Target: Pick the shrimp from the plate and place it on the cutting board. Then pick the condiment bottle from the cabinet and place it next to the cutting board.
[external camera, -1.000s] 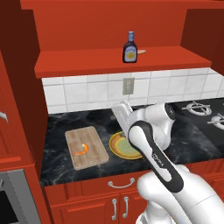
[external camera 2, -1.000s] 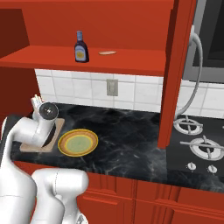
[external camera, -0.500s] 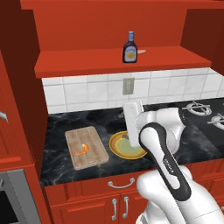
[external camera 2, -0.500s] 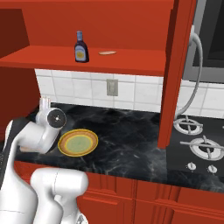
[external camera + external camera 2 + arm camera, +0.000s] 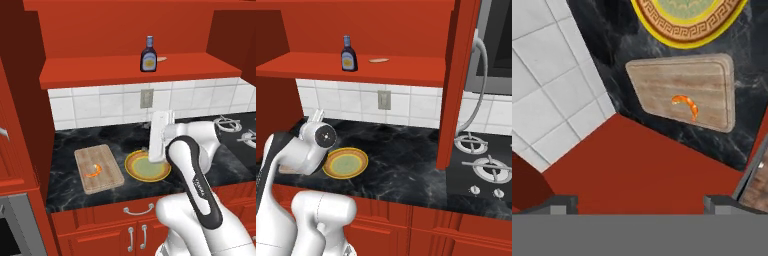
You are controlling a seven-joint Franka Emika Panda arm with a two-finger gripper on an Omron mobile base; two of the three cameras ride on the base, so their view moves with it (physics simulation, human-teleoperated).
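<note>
Cabinet (image 5: 125,75) came first: its open shelf carried the condiment bottle (image 5: 148,54) near the front, so that half of the task looked undone. Below, on the black counter (image 5: 65,185), the cutting board (image 5: 98,168) lay near the left end with the shrimp (image 5: 93,171) resting on it, beside the bare plate (image 5: 148,167); that half looked finished. The gripper (image 5: 641,202) hung spread and empty. The right base view showed a small flat tan thing (image 5: 378,60) beside the bottle and the stove burners (image 5: 481,157).
</note>
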